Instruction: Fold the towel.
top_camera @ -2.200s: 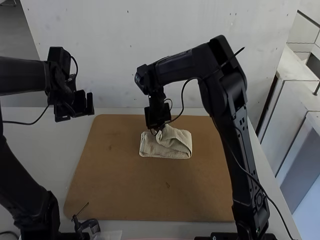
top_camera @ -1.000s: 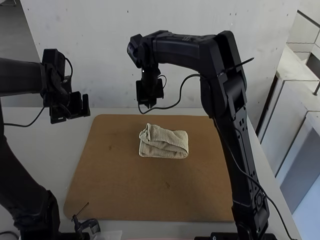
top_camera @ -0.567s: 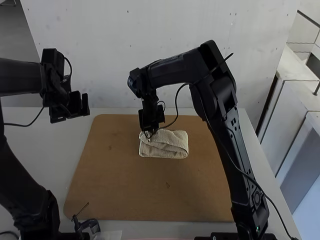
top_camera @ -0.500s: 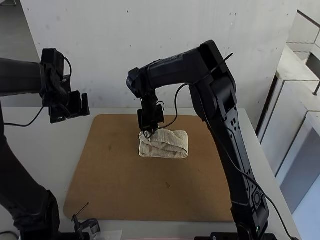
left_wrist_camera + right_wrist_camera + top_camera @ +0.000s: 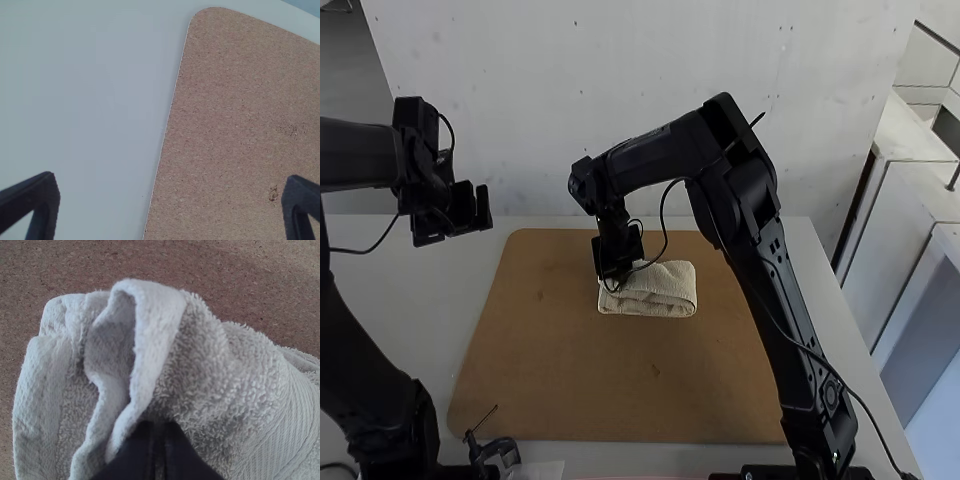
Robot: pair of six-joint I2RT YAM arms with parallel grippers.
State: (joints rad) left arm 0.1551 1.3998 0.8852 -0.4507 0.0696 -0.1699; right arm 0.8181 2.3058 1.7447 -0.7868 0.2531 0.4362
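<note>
In the high view, the towel [image 5: 665, 290] is seen on the brown board [image 5: 570, 370], past its middle, on the far side. It is folded into a small, long shape, with its layers stacked a bit crooked. Its far left corner is reached by the right gripper [image 5: 614, 284]. The left gripper [image 5: 470, 208] is held up well apart from the towel, to the left of the board. The board is laid on the white table [image 5: 400, 300], and a little black tool [image 5: 498, 450] is set by its near left corner.

In the left wrist view, the fingers are spread wide, with nothing held between them. The board's edge and the white table are seen below.

In the right wrist view, the fingers are closed up close together, right against the towel. A floppy edge is bent up into a loop beside them. Whether any cloth is pinched cannot be told.
</note>
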